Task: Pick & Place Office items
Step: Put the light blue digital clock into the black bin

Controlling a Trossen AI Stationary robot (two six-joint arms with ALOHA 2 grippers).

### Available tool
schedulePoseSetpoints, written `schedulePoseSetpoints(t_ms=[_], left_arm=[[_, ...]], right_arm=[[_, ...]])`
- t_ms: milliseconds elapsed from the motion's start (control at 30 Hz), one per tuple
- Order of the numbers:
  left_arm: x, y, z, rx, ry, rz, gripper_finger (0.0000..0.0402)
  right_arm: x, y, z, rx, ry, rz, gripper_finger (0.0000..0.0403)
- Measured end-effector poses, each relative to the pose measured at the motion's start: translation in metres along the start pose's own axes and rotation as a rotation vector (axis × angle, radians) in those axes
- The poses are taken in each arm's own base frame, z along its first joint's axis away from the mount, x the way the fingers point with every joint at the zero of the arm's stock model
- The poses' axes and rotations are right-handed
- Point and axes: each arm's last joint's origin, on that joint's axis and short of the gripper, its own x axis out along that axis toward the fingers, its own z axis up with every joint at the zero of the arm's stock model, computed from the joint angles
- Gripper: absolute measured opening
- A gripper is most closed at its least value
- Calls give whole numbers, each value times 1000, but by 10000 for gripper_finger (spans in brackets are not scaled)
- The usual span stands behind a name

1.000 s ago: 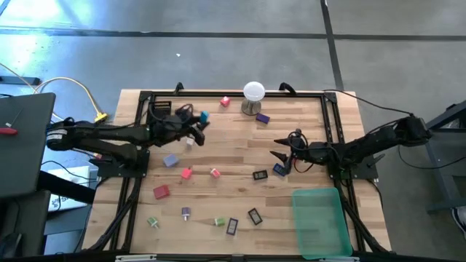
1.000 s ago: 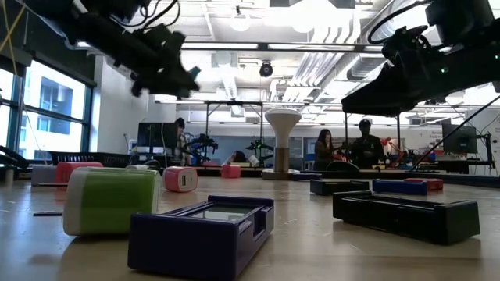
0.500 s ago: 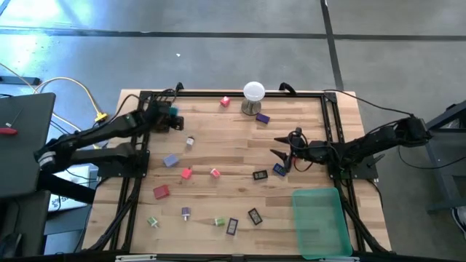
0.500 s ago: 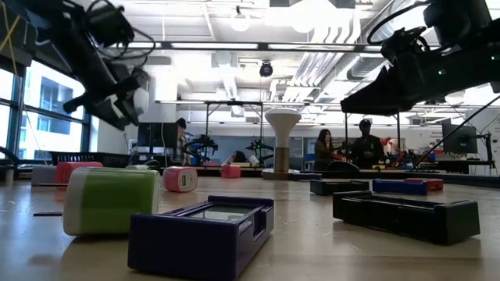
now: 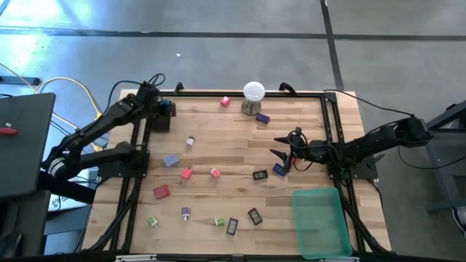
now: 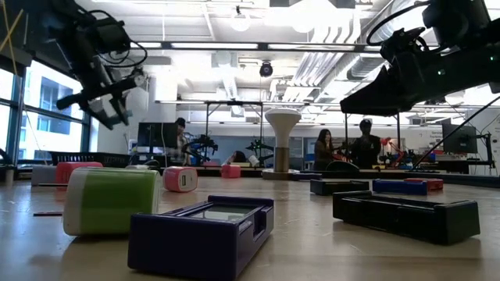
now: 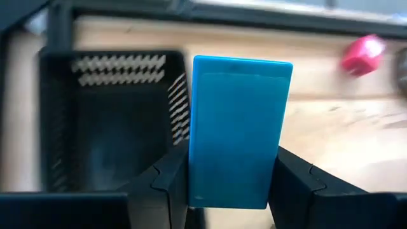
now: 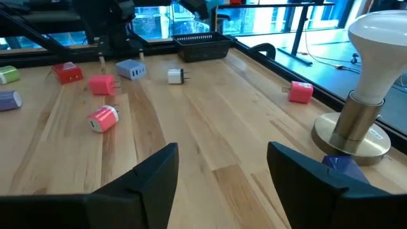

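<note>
My left gripper (image 5: 166,109) is at the table's far left corner, shut on a flat blue block (image 7: 238,127), above a black mesh basket (image 7: 108,121), which also shows in the high view (image 5: 159,121). My right gripper (image 5: 281,149) hovers open and empty at mid right, just beyond a small blue item (image 5: 279,169) and a black one (image 5: 260,175). Several other small items lie flat on the wood: a pink one (image 5: 225,101), a purple one (image 5: 263,117), a white one (image 5: 190,141), a red one (image 5: 161,191). My left gripper pinches the blue block by its two long side edges (image 7: 198,178), at the end nearest the wrist, between the two fingers. The rest of the block stands out beyond the fingertips. The block is lifted clear, beside and above the basket's opening.
A white ball on a metal stand (image 5: 253,94) stands at the far edge. A green tray (image 5: 320,222) lies at the near right. Green (image 5: 219,220) and black (image 5: 232,226) items lie near the front edge. A black frame (image 5: 329,116) runs round the table. People stand in the room behind.
My left gripper has carried the blue block from left of the table's middle toward the far left corner, to above the black basket, and stays shut on it. My right gripper has kept still.
</note>
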Motion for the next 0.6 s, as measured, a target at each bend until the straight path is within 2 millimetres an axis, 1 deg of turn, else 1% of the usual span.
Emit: schedulePoseSetpoints(t_ms=[100,233,533,600], left_arm=[[0,9,-2,-26,101,92,150],[7,15,1,-56,138,150,150],[37,24,5,-90,257,256,150],[43,25,5,-76,286,270,160]], right_arm=[[0,0,0,-1,1,2,227],[0,0,0,-8,1,3,227],[0,0,0,-23,0,4,227],[0,0,0,-23,0,4,227]])
